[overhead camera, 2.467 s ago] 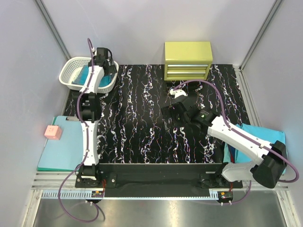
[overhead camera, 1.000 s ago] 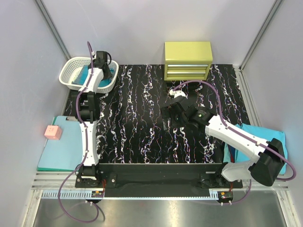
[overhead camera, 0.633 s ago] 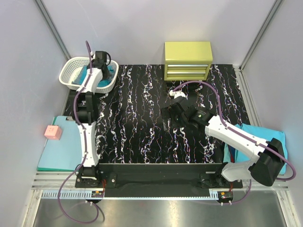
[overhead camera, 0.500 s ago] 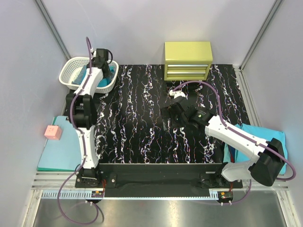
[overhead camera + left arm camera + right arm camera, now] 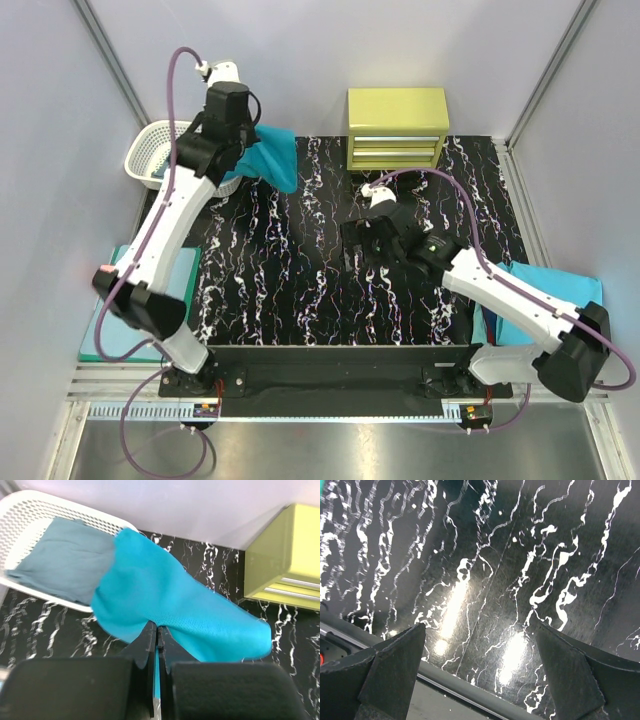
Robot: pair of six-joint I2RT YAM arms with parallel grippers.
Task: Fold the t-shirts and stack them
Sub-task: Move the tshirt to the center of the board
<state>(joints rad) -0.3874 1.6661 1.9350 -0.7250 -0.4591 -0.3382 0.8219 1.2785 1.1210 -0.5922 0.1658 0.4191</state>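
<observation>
At the far left corner of the black marbled mat (image 5: 300, 290), your left gripper (image 5: 157, 630) is clamped fully shut on a fold of the bright turquoise t-shirt (image 5: 170, 605). In the left wrist view, note the thin strip of turquoise cloth pinched between the two dark fingers (image 5: 215, 690).

The shirt hangs bunched from the grip. It is raised above the white basket (image 5: 30, 502) and extends from the basket's rim toward the yellow-green drawer cabinet (image 5: 285, 555). You cannot tell from these views whether its lower edge touches the rim or the mat. In the top view, the left arm reaches high over the basket, and the cloth hangs between basket and cabinet.

A second, duller grey-teal t-shirt (image 5: 60, 560) lies flat inside the basket.

Your right gripper (image 5: 479, 630) has its jaws spread wide and holds nothing. It is poised over the bare mat near the middle, in front of the cabinet, well apart from the lifted shirt.

At the right edge of the table, a folded turquoise t-shirt (image 5: 550, 285) lies on top of a small pile. A dark blue cloth (image 5: 478, 322) shows at the pile's left edge, and the right arm passes over both.

A mint-green clipboard (image 5: 100, 335) lies at the near left, partly covered by the left arm's elbow.
</observation>
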